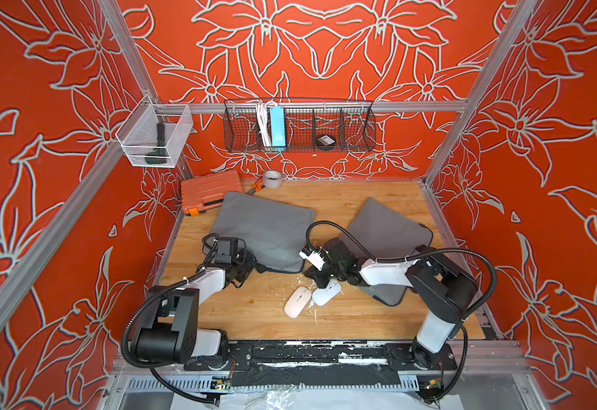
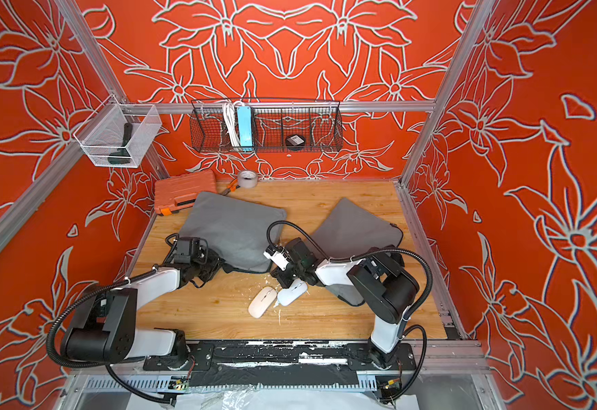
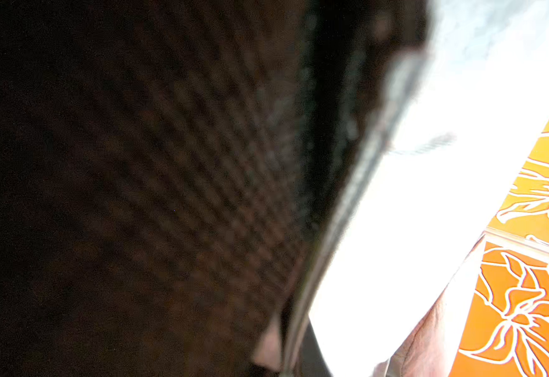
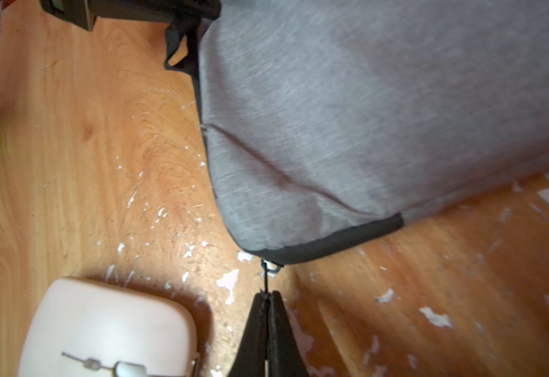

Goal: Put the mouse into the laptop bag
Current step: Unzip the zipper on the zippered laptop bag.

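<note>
desk [image 1: 247,312]: the wooden surface, scuffed white near its middle, that carries everything listed below.
laptop bag [image 1: 265,227] [image 2: 233,227]: grey and lying flat toward the left of the desk in both top views. You can see its black-trimmed near corner close up in the right wrist view [image 4: 364,114].
second bag [image 1: 385,230]: the same grey, lying to the right and apart from the laptop bag. The right arm partly covers it.
zipper pull [image 4: 266,277]: a thin black tab at the trimmed corner of the laptop bag.
right pincer [image 4: 267,295]: the jaws are pressed together, and you see the zipper pull pinched between their tips.
left pincer [image 1: 252,264]: it sits at the laptop bag's other near corner, by a black strap loop [image 4: 176,49], with the jaws drawn narrow. The left wrist view gives you only dark, blurred weave, so you cannot tell whether fabric is caught.
cream mouse [image 1: 297,301] [image 2: 262,301]: on the bare desk, outside both bags.
white mouse [image 1: 326,292] [image 2: 291,291]: just beside the cream mouse, also outside both bags. Its far end lies under the right pincer's body.
rear edge: an orange tool case [image 1: 208,191] and a roll of tape [image 1: 272,178].
</note>
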Robot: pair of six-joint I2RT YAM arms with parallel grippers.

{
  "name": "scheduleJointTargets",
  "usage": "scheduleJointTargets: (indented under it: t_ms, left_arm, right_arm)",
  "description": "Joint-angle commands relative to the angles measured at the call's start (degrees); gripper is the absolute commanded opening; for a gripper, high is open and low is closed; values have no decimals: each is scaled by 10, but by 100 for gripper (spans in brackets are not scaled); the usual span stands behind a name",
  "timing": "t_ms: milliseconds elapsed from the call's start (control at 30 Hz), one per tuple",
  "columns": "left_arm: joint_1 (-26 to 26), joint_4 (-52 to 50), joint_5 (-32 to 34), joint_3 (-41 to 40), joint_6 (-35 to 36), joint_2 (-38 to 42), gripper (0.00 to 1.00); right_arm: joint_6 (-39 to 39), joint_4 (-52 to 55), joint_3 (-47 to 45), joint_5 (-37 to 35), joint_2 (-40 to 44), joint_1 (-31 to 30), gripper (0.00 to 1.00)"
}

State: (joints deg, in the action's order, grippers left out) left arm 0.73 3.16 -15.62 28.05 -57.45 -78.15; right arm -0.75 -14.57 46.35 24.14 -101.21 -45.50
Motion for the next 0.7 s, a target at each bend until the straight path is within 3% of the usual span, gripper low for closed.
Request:
scheduleJointTargets:
  t_ms: [0,167,400,433,500,567,633,667]
  left_arm:
    - [-7,14,30,-6,-2,12,0]
    - [-7,18,28,-13,-6,31,0]
    - [-7,45,21,-48,-28,80,0]
    - [-7,47,21,-52,-29,89,8]
    - [-7,38,22,-47,-24,100,42]
    - [-6,16,28,-36,-16,111,65]
    - [-7,-18,48,-20,-6,126,84]
    - [-7,-32,58,-13,-2,134,89]
  right_arm:
    - [18,22,32,-3,-18,-31,0]
    - [44,34,64,-75,-33,-72,0]
    - [168,60,113,-177,-45,-79,0]
    - [178,74,120,-199,-45,-79,0]
    - [199,104,132,-250,-45,-79,0]
    - [222,136,139,-314,-44,-77,0]
    - [240,163,144,-369,-41,-70,0]
    - [246,175,145,-388,-40,-65,0]
